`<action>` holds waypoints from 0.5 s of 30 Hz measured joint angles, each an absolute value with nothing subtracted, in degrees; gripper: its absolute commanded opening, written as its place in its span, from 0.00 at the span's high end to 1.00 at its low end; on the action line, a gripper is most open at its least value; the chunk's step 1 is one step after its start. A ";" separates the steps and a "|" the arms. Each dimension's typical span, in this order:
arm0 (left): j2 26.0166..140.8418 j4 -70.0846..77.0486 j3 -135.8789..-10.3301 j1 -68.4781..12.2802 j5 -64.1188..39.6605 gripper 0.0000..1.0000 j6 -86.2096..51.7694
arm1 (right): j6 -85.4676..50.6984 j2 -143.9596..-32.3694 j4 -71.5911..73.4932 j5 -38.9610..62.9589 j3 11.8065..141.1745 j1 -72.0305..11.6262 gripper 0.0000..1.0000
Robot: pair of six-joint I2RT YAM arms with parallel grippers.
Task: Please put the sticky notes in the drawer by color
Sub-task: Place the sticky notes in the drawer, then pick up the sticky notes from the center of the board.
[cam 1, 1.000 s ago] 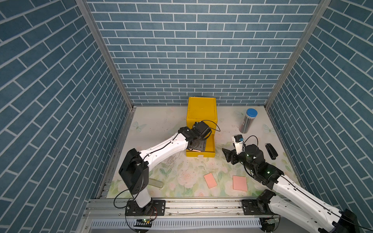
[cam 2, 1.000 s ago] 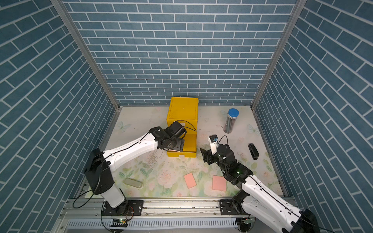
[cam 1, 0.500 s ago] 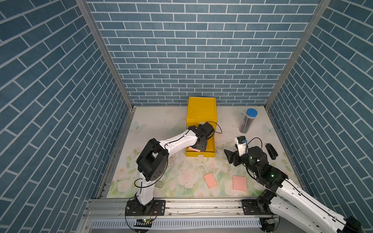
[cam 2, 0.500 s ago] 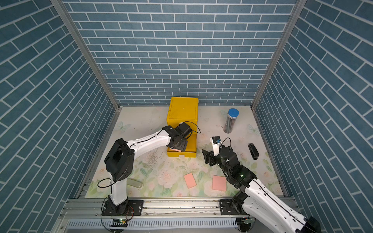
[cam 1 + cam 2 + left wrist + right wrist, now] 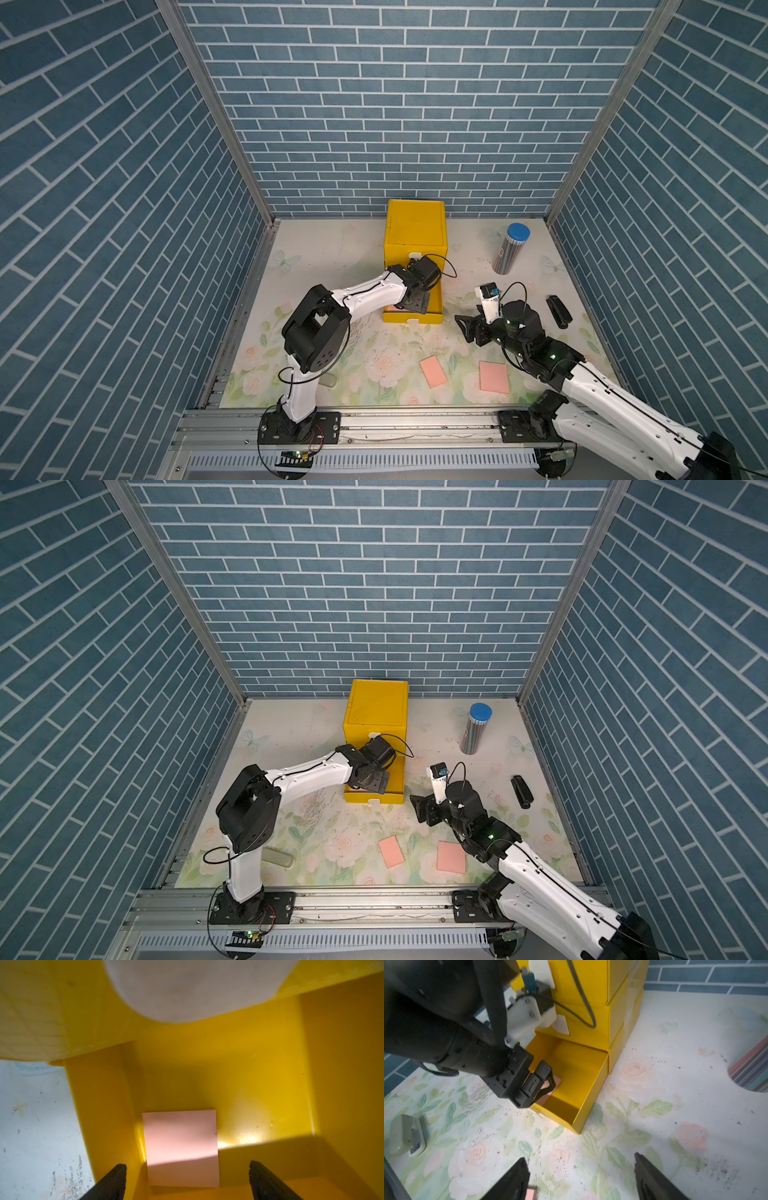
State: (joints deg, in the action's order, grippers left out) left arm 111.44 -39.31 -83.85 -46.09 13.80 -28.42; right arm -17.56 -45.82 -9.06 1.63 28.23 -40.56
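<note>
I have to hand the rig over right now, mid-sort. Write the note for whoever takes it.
Left gripper: open, holding nothing, reaching into the pulled-out bottom drawer of the yellow cabinet.
Right gripper: open, empty, low over the mat, facing the cabinet.
Done: one pink note lies flat in the bottom drawer.
Left: two more pink notes lie on the mat, close to the right arm; they likely go in that same drawer, which then needs closing.
The upper two drawers are shut; no green or yellow notes are in view.
</note>
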 measured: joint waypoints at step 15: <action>84.14 -28.12 -75.16 -45.95 3.73 0.00 -29.17 | -33.52 -69.95 -22.17 2.09 40.01 -65.69 0.03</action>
State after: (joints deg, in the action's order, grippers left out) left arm 84.14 -28.12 -75.16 -45.95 3.73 -29.17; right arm -33.52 -69.95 -22.17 2.09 40.01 -65.69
